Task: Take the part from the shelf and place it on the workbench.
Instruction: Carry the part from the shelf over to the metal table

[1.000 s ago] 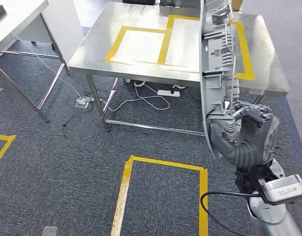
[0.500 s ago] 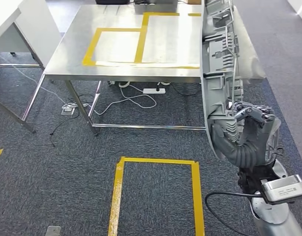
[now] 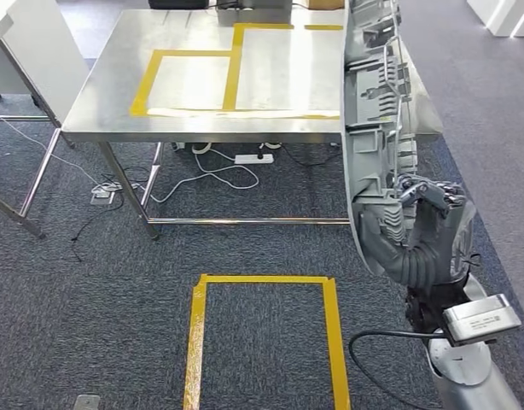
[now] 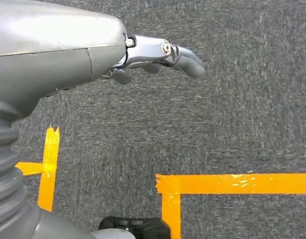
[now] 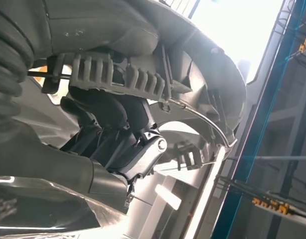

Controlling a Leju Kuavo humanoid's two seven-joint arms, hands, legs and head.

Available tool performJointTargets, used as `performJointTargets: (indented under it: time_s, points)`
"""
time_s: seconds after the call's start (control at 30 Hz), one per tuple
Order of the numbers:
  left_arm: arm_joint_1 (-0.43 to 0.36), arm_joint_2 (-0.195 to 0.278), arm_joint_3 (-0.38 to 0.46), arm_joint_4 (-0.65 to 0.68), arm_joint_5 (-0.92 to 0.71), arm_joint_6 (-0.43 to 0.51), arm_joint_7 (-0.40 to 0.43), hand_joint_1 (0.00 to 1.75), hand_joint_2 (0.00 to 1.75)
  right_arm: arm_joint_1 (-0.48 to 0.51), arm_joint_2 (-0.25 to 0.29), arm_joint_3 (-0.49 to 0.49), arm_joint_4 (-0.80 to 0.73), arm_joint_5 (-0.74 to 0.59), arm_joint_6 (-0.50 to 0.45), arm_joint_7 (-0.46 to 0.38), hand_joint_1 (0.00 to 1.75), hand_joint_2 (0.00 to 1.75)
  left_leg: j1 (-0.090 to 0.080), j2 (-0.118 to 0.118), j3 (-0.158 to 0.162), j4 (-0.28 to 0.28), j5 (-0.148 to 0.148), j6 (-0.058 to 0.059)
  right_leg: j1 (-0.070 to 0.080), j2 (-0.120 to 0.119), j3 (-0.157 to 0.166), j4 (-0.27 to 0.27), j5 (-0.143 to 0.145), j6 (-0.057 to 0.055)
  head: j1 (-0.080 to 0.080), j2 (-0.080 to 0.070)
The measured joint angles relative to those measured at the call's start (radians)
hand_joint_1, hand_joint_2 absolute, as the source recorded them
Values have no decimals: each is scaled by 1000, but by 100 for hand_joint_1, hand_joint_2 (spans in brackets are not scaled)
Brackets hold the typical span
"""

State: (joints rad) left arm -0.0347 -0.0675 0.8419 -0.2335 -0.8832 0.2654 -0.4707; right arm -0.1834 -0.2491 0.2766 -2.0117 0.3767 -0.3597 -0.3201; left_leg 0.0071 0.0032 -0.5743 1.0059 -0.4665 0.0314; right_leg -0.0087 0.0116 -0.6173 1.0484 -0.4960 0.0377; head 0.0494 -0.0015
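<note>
The right hand (image 3: pixel 423 231) grips the part (image 3: pixel 375 128), a long grey moulded plastic piece with ribs and clips along its inner face, by its lower end and holds it upright; the fingers are curled into the ribbed section, and the right wrist view shows dark fingers (image 5: pixel 106 134) wrapped round an inner bar of the moulding. The part stands clear of the floor and well above the carpet (image 3: pixel 85 290), its upper end rising past the picture's top edge. The left hand (image 4: pixel 159 52) hangs at the robot's side over the carpet, fingers extended and holding nothing. Ahead stands the steel tabletop (image 3: pixel 118 94), marked with yellow tape rectangles (image 3: pixel 182 81); cables and a power strip (image 3: pixel 253 159) lie beneath it. A yellow tape square (image 3: pixel 265 333) is marked on the carpet just in front of the robot. Judgement: the pick from the shelf is done and the carry to the workbench is in hand; the placing is not yet begun. The next move calls for closing the gap to the tabletop edge, then tilting the part down flat inside a taped rectangle before letting go.
</note>
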Motion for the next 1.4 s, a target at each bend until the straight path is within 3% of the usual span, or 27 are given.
performJointTargets:
  time_s: [0.1,0.13,0.17,0.2,0.27,0.33,0.43,0.5,0.6,0.63,0.67,0.7,0.8,0.87,0.93,1.0,1.03,1.1,1.17,1.2,1.23,1.3,1.33,1.4]
  points:
    - [1,0,0,0,-5,-3,-9,0,175,-3,0,2,9,8,5,3,175,175,2,2,-1,-2,2,5,-5,-3,-84,184,-88,13,2,0]
    - [3,0,0,0,-9,-3,-12,0,175,-4,1,4,14,10,7,3,175,175,2,2,-1,-1,2,5,-6,-4,-106,230,-99,16,2,0]
    - [4,0,0,0,-13,-4,-14,0,175,-5,1,6,20,12,8,3,175,175,2,2,-1,-1,2,5,-7,-5,-111,242,-92,19,2,0]
    - [5,1,0,0,-16,-5,-16,0,175,-7,1,8,25,14,10,3,175,175,3,2,0,1,2,4,-9,-6,-95,211,-67,20,2,0]
    - [5,2,0,0,-22,-10,-18,0,175,-16,2,9,31,14,12,3,175,175,2,2,-1,6,-2,-2,-11,-12,-27,77,-4,21,3,0]
    - [5,4,0,0,-28,-14,-20,0,175,-24,3,11,35,14,13,2,175,175,-1,1,-5,14,-6,-13,-10,-15,23,-17,18,14,2,0]
    - [6,8,0,0,-35,-17,-21,0,175,-24,4,11,39,14,13,2,175,175,-1,1,-9,18,-6,-28,-7,-13,29,-30,17,-5,1,0]
    - [6,8,-1,0,-36,-17,-22,0,175,-24,4,10,40,13,11,1,175,175,2,1,-22,51,-32,-37,-9,-13,30,-33,19,-19,-1,0]
    - [7,10,-1,0,-37,-18,-23,0,175,-21,6,9,40,13,8,-2,175,175,2,0,-99,231,-124,-45,-8,-13,30,-34,20,-31,-5,0]
    - [7,10,-1,0,-37,-19,-23,0,175,-19,6,9,40,13,7,-2,175,175,2,0,-123,283,-140,-46,-7,-12,30,-34,20,-32,-5,0]
    - [8,10,-1,0,-37,-20,-23,0,175,-18,6,9,40,12,6,-3,175,175,2,0,-132,302,-137,-44,-6,-11,31,-34,19,-32,-5,0]
    - [8,10,-1,0,-37,-21,-23,0,175,-17,6,8,40,12,5,-3,175,175,2,0,-121,279,-114,-41,-4,-9,31,-34,19,-33,-5,0]
    - [8,12,-1,0,-37,-20,-22,0,175,-17,6,8,39,12,4,-5,175,175,-2,-3,-33,89,-21,-22,1,-4,34,-32,19,-31,-5,0]
    - [7,13,-1,0,-37,-20,-22,0,175,-15,6,8,39,12,2,-7,175,175,-6,-4,-7,28,-11,-16,3,-3,29,-31,21,-24,-5,0]
    - [8,13,-1,0,-37,-20,-22,0,175,-10,6,7,38,12,1,-7,175,175,-6,-4,-6,19,-10,-12,3,-2,25,-32,23,-13,-4,0]
    - [8,12,-1,0,-37,-20,-22,0,175,-8,6,6,36,12,0,-7,175,175,-2,-2,-5,9,-3,-2,1,-3,11,-11,4,-3,-3,0]
    - [8,11,-1,0,-37,-20,-22,0,175,-7,6,6,35,12,0,-8,175,175,1,-1,-4,5,0,3,0,-4,-8,28,-20,1,-1,0]
    - [7,10,-1,0,-37,-20,-22,0,175,-5,6,6,34,12,0,-8,175,175,1,0,-5,5,1,6,-3,-4,-66,156,-81,8,1,0]
    - [8,10,-1,0,-37,-20,-22,0,175,0,6,6,34,12,0,-8,175,175,1,1,-6,6,1,6,-5,-5,-106,243,-105,14,1,0]
    - [8,10,-1,0,-37,-20,-22,0,175,2,6,6,34,12,0,-8,175,175,1,1,-6,7,1,6,-6,-6,-101,233,-89,16,2,0]
    - [8,10,-1,0,-37,-21,-22,0,175,3,6,6,34,12,0,-8,175,175,1,1,-5,8,0,5,-8,-7,-76,184,-59,16,1,0]
    - [8,10,-1,0,-37,-20,-22,0,175,1,6,6,34,12,0,-8,175,175,0,0,-6,14,-4,-2,-9,-12,-3,45,-4,15,1,0]
    - [8,10,-1,0,-37,-20,-22,0,175,1,6,6,34,12,0,-9,175,175,-2,0,-8,16,-5,-8,-8,-13,24,-4,9,12,1,0]
    - [9,11,-1,0,-37,-20,-23,0,175,2,6,7,33,12,0,-10,175,175,-4,-1,-12,19,-3,-18,-4,-12,41,-31,8,4,-1,0]
